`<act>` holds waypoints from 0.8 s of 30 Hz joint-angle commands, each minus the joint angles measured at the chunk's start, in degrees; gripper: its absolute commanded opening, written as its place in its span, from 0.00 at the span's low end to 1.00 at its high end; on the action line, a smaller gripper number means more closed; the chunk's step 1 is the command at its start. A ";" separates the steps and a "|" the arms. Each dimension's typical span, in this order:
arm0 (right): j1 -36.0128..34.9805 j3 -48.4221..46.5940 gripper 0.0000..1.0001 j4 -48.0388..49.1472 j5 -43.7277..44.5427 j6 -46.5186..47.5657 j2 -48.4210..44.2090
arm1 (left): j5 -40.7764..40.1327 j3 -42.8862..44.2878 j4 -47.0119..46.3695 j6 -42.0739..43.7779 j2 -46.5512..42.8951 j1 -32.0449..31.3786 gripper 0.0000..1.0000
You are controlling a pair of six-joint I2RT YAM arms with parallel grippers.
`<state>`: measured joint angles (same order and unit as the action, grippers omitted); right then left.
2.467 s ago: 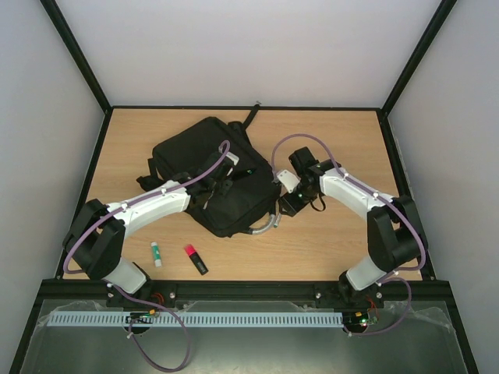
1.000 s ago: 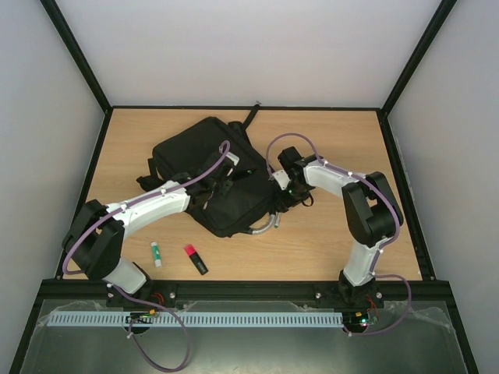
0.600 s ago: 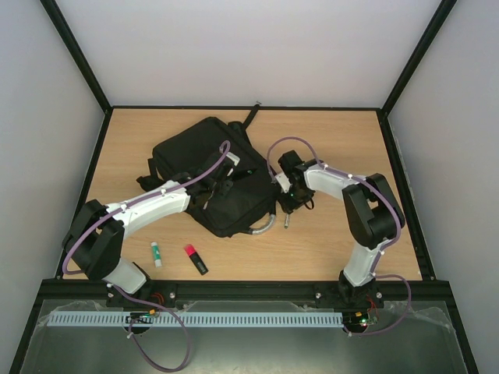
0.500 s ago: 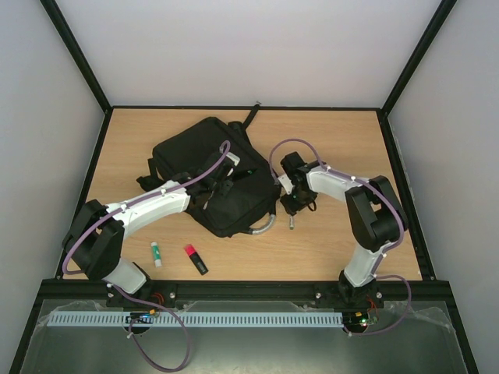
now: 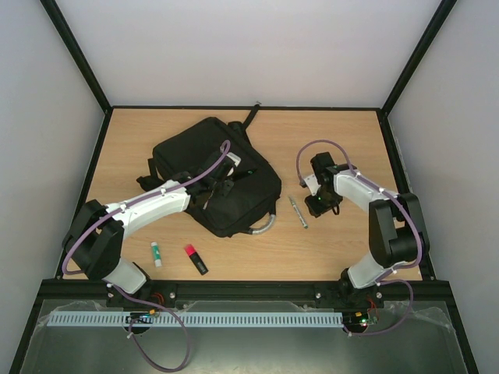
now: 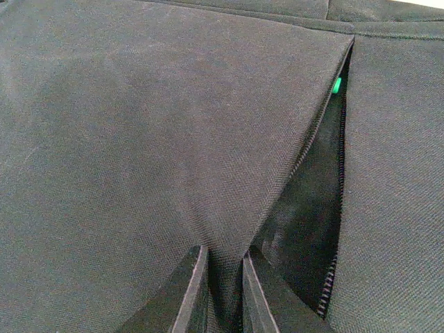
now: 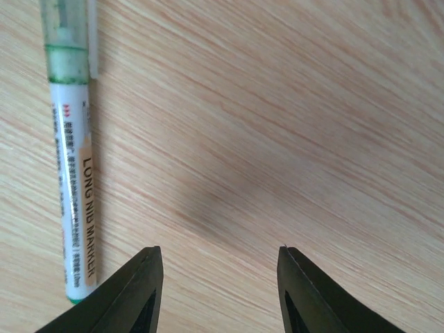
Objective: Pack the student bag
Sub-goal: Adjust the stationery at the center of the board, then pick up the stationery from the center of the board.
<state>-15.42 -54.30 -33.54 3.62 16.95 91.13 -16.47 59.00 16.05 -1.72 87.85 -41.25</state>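
Student bag (image 5: 187, 152) — black soft fabric backpack — is lying flat, left of centre; straps (image 5: 249, 117) are trailing far-side, grey curved handle (image 5: 267, 226) is curling at the near-right corner, zip slit (image 6: 326, 194) is gaping open.

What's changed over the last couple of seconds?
The right gripper has drawn rightward away from the student bag and is open. The marker it let go now lies loose beside it. The left gripper, still pinching the bag's pocket flap, the glue stick and the highlighter have not moved.

A green item (image 6: 336, 85) sits mostly hidden inside the student bag (image 6: 139, 139).
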 commanded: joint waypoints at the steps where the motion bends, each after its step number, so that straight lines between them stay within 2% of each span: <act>1: 0.31 0.23 0.45 -5.41 -4.56 1.95 -1.88 | 1.51 1.43 0.03 -0.13 -1.28 -0.84 0.13; 6: 0.08 -1.66 0.48 -7.41 -14.74 1.95 -4.56 | 1.58 1.55 0.12 -0.13 -1.26 -0.84 0.14; 14: -1.98 -0.63 0.50 -6.33 -15.83 1.69 -1.34 | 1.53 1.55 0.12 -0.20 -1.20 -0.93 0.14; 19: -5.05 0.17 0.49 -4.32 -10.68 0.19 0.53 | 1.53 1.56 0.21 -0.22 -0.93 -0.92 0.14; 24: -5.21 0.82 0.46 -2.81 -2.33 -1.92 2.17 | 1.35 1.54 0.21 -0.22 -1.11 -0.93 0.14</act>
<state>-20.71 -54.63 -36.16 -6.39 17.34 91.77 -15.90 59.02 16.05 -1.72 87.85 -41.60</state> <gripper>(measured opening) 0.476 0.138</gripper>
